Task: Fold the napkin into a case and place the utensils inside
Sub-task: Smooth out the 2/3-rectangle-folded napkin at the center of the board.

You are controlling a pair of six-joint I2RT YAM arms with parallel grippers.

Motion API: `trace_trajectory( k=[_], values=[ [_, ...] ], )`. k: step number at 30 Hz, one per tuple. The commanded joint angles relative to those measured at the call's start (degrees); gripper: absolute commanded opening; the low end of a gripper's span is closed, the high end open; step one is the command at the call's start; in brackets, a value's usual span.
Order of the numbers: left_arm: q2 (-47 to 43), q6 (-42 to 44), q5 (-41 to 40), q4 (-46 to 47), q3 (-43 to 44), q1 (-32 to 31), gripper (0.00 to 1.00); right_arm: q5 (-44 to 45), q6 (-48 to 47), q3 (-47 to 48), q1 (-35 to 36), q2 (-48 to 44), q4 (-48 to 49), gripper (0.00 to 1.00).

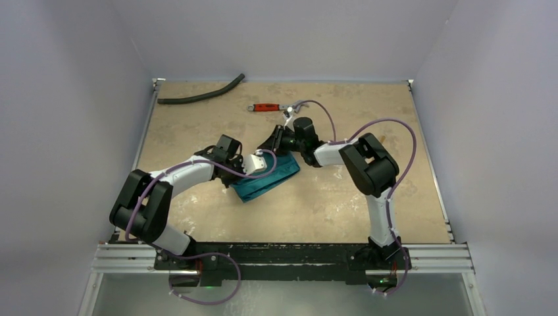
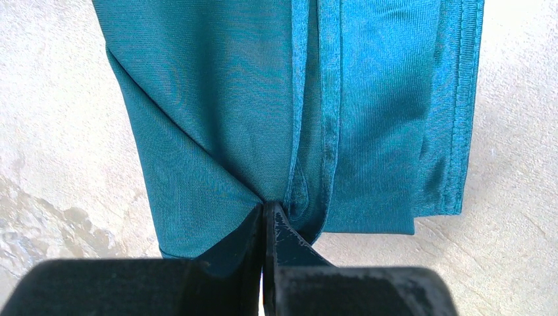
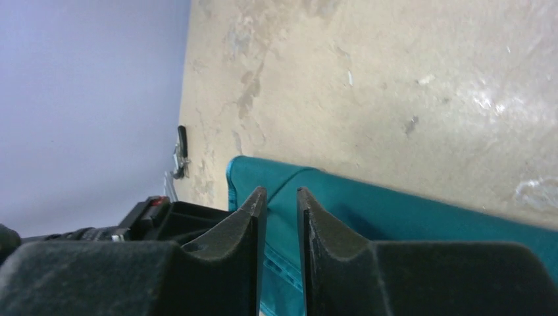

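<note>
- Located the napkin (image 1: 266,176) on the table (image 1: 342,197), on the near side of the wrench (image 1: 266,107), toward the arm bases and clearly apart from it.
- Found it folded lengthwise into a narrow strip of several layers, with hemmed edges stacked along one long side in the left wrist view.
- Recorded the left claw (image 2: 265,209) as pressed together, pinching gathered folds at the napkin edge nearest its own camera, on the side away from the wrench.
- Recorded the right claw (image 3: 281,192) as narrowly spread, with nothing between the fingers. Placed it between the wrench and the napkin, just beside the cloth's far edge. Could not confirm contact with the cloth.
- Searched all three views for the utensils and made out none, neither near the wrench nor on the cloth.
- Noted a dark hose (image 1: 201,94) to the left of the wrench, along the far table edge. Treated it, like the wrench, as no part of the job.
- Judged the folding stage as well under way but not finished. Saw layers in place, yet no flat pouch with an open mouth.
- Judged as left to do:
  - completing and flattening the case;
  - releasing the pinch;
  - finding and picking up both utensils;
  - sliding them inside.
- Flagged one risk: springing open of the loose layers on release of the pinch.
</note>
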Motion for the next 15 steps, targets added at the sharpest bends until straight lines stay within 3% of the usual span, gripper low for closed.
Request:
trace_trajectory(
  k=[1,8,15],
  values=[
    [0.7,2.8,0.0,0.4,-1.0,-0.1,0.0,0.9,-1.5,2.3,-0.3,0.1,-0.5,0.23],
    [0.5,6.0,-0.5,-0.1,-0.4,0.0,0.0,4.2,-1.2,-2.9,-3.4,2.9,3.3,0.13],
    [0.7,6.7,-0.1,0.6,1.2,-0.1,0.0,8.1,-2.1,-7.9,-4.3,1.1,6.7,0.11]
  ],
)
